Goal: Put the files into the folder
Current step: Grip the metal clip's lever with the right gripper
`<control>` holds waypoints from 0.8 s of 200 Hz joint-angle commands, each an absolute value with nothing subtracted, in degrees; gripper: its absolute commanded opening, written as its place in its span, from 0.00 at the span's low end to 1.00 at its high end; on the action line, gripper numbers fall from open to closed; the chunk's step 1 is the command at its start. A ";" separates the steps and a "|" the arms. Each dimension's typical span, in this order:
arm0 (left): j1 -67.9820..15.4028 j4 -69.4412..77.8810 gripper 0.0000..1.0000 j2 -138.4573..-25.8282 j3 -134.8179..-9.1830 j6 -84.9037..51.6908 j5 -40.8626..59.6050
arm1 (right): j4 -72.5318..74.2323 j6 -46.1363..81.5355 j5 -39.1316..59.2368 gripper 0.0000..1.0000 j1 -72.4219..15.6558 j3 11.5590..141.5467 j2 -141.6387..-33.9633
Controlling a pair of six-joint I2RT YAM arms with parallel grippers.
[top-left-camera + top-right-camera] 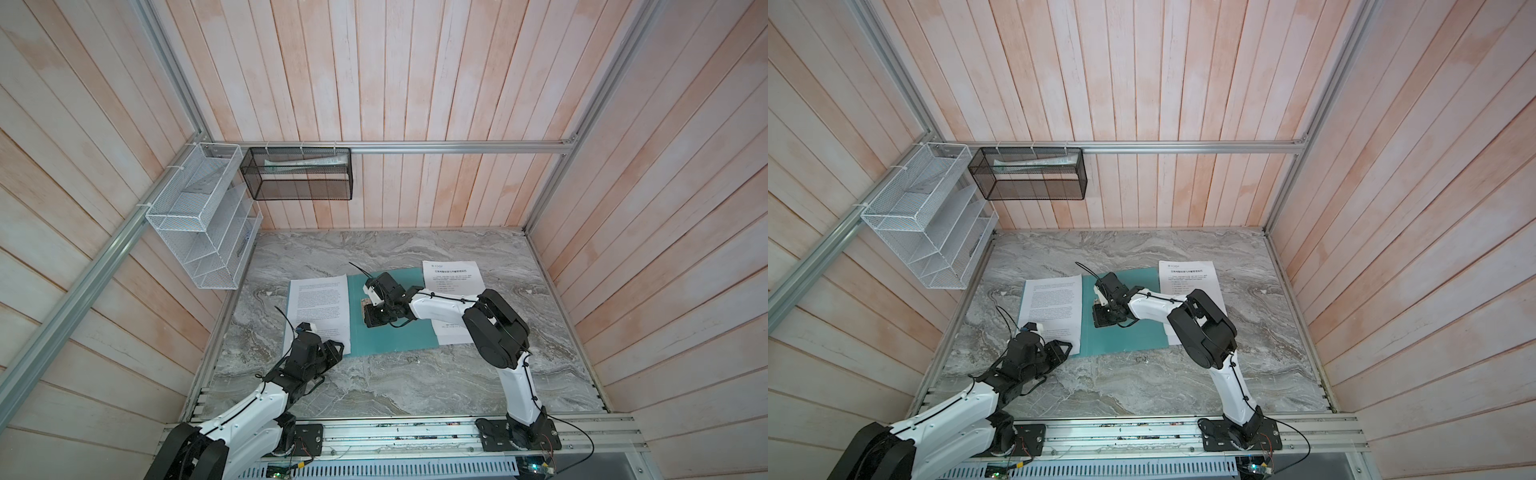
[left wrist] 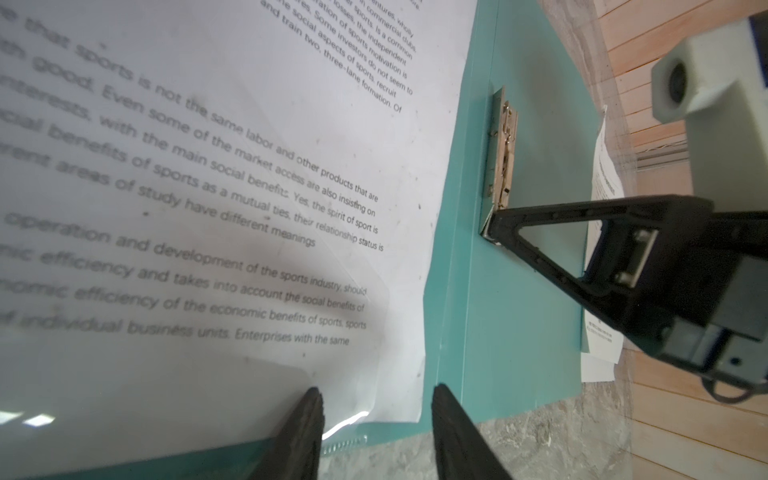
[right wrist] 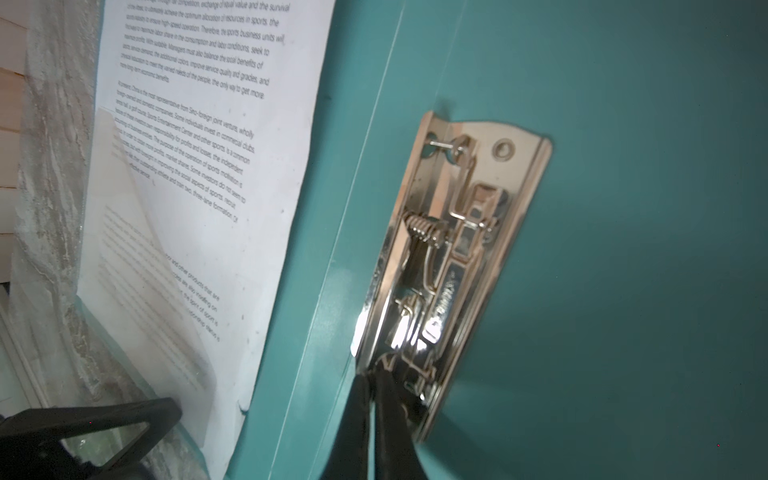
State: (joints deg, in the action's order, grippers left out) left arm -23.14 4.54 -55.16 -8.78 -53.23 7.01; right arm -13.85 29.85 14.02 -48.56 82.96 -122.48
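Folder (image 1: 395, 336) lies open and flat mid-scene on the table (image 1: 374, 386) with its metal clip (image 3: 457, 257) on its left part. Right gripper (image 3: 374, 374) is fully closed, tips against the clip's near end. Text sheet (image 1: 318, 303) lies on the folder's left cover; headed sheet (image 1: 451, 276) sits at its far-right side, partly under the right arm. Left gripper (image 2: 376, 399) has its jaws apart, at the text sheet's near right corner.

We're reading English print on the white sheet (image 2: 257, 174): "sports is not the same labor and other products that are"; lower down, "operation and development of the sports industry" and "Enterprises with the same"; from the right wrist we catch "Sino-foreign joint venture" and "the only way to get more"; the headed sheet (image 1: 452, 277) shows a title line too small for us; the metal clip (image 3: 453, 266) bears a stamped word, blurred.
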 commanded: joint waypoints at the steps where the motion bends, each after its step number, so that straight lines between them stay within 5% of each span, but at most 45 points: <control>1: -22.70 -0.93 0.46 -56.72 -7.82 -53.96 5.38 | -26.32 27.86 1.54 0.00 -47.76 79.40 -127.64; 48: -21.98 -2.37 0.46 -59.47 -8.98 -54.72 4.39 | -24.39 27.86 2.91 0.00 -46.76 77.05 -126.69; 111: -21.88 -2.25 0.45 -61.06 -9.48 -55.99 4.31 | -14.10 29.02 19.52 0.00 -44.89 78.10 -118.44; 160: -21.90 -2.13 0.45 -60.76 -9.21 -55.73 4.48 | -19.05 27.16 16.68 0.00 -44.80 81.16 -119.53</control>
State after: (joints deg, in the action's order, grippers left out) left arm -22.39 5.67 -59.68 -11.05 -55.57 6.57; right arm -14.20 28.73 19.55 -45.50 79.94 -119.35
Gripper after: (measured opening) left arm 0.450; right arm 0.047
